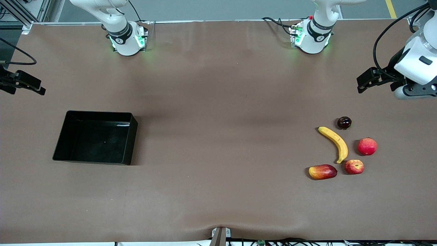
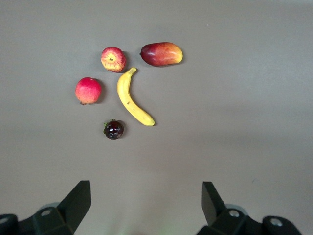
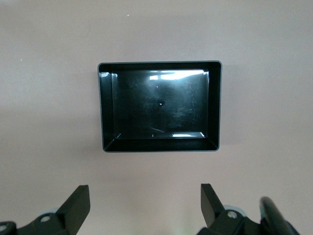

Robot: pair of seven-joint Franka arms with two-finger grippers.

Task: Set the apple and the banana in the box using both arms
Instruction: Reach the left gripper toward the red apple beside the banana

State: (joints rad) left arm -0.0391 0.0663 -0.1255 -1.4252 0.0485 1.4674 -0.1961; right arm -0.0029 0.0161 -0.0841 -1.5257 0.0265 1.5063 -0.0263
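Right hand (image 3: 142,205): fingers spread, holding nothing, raised over the counter (image 1: 218,136) at the right arm's end. Box (image 1: 65,136): on the counter there. Banana (image 1: 335,142) and apple (image 1: 354,166): at the left arm's end, apple nearer the front camera. Left hand (image 2: 146,203): spread, raised there.

A robotics lab: two white arms (image 1: 123,34) bolted to a bare brown table (image 1: 218,191), loose cables (image 1: 385,37) and aluminium framing (image 1: 20,13) at its edges, grey floor around it.
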